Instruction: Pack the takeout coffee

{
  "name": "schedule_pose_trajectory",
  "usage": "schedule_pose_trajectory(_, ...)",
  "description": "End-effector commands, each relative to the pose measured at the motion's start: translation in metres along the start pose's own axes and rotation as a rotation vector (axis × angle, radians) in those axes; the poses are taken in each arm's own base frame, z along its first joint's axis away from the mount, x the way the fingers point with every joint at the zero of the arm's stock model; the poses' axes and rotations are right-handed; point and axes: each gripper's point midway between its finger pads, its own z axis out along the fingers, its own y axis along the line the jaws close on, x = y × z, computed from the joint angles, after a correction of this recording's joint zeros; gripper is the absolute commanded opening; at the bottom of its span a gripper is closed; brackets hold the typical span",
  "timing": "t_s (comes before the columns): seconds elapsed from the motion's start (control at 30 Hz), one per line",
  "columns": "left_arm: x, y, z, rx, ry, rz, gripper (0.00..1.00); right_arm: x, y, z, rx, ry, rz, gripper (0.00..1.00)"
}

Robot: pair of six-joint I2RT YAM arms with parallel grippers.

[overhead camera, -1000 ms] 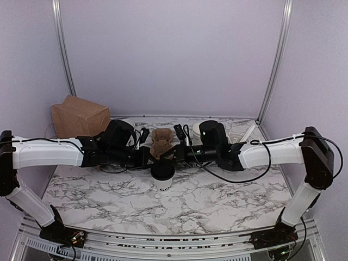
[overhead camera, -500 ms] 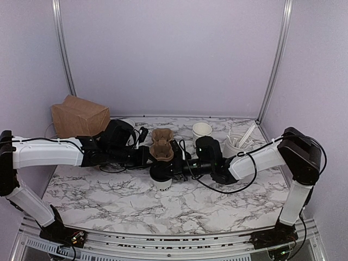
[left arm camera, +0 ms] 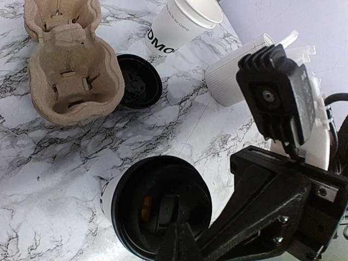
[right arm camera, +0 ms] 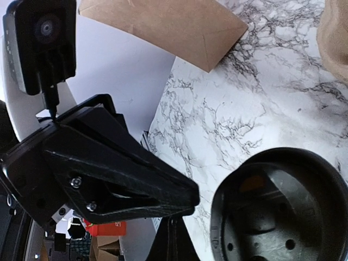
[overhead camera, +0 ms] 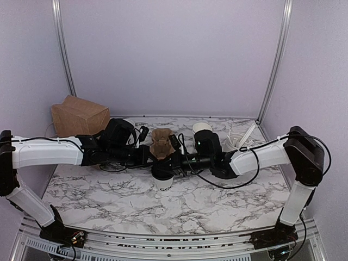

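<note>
Both arms are stretched low and nearly level across the marbled tabletop (overhead camera: 217,201), elbows out at the sides and forearms running inward, the left from 9 o'clock and the right from 3 o'clock, so that they meet nose to nose above the middle. The left pincer (left arm camera: 175,234) is clenched with nothing between its fingers, its tip down at the near rim of the black lid. The right pincer (right arm camera: 174,239) is clenched too and grasps nothing, its tip just beside the lid's edge on the same side. Whether either tip actually presses on the lid cannot be told. The takeout coffee (overhead camera: 163,178) stands about the centre of the tabletop, directly under the two tips. It is upright, its long axis vertical, lid up and base down, with the dark lettering turned toward 6 o'clock. Just behind it at 12 o'clock lies the brown pulp cup carrier (overhead camera: 161,142), with a loose black lid (left arm camera: 138,81) just beside the carrier. A brown paper bag (overhead camera: 79,116) sits at 10 o'clock, lidless white cups (overhead camera: 202,128) at 1 o'clock and a ribbed white cylinder (left arm camera: 234,81) at 2 o'clock.
</note>
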Motion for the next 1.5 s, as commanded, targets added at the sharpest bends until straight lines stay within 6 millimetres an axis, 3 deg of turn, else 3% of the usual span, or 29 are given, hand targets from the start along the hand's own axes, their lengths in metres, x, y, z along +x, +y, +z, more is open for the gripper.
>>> schedule_pose_trajectory(0.0, -0.013, -0.010, -0.011, 0.009, -0.024, 0.024, 0.00, -0.033, 0.051, -0.016, -0.077, -0.079, -0.094, 0.00)
schedule_pose_trajectory(0.2, -0.014, -0.010, -0.013, 0.005, -0.029, 0.027, 0.00, -0.045, 0.055, -0.030, -0.047, -0.126, -0.115, 0.00)
schedule_pose_trajectory(0.27, -0.013, -0.009, -0.012, 0.005, -0.025, 0.027, 0.00, -0.053, 0.033, -0.035, -0.010, -0.142, -0.083, 0.00)
schedule_pose_trajectory(0.47, -0.011, -0.009, -0.010, 0.006, -0.014, 0.024, 0.00, -0.020, -0.050, -0.020, 0.048, -0.076, 0.116, 0.00)
schedule_pose_trajectory(0.57, -0.009, -0.009, -0.008, 0.008, -0.005, 0.025, 0.00, -0.014, -0.063, -0.017, 0.058, -0.068, 0.153, 0.00)
schedule_pose_trajectory(0.77, -0.007, -0.008, -0.008, 0.009, 0.000, 0.024, 0.00, -0.030, -0.042, -0.026, 0.088, -0.096, 0.084, 0.00)
schedule_pose_trajectory(1.07, -0.011, -0.008, -0.009, 0.000, -0.014, 0.021, 0.00, -0.055, 0.020, -0.035, -0.005, -0.133, -0.036, 0.00)
schedule_pose_trajectory(1.23, -0.014, -0.003, -0.014, -0.026, -0.033, 0.022, 0.00, -0.054, 0.050, -0.034, -0.027, -0.136, -0.109, 0.00)
schedule_pose_trajectory(1.33, -0.018, 0.006, -0.017, -0.050, -0.041, 0.008, 0.00, -0.052, 0.052, -0.031, -0.030, -0.131, -0.122, 0.00)
schedule_pose_trajectory(1.37, -0.019, 0.009, -0.018, -0.056, -0.041, -0.002, 0.00, -0.041, 0.054, -0.023, -0.039, -0.104, -0.122, 0.00)
schedule_pose_trajectory(1.47, -0.022, 0.013, -0.020, -0.061, -0.045, -0.011, 0.00, -0.022, 0.033, -0.012, -0.033, -0.061, -0.077, 0.00)
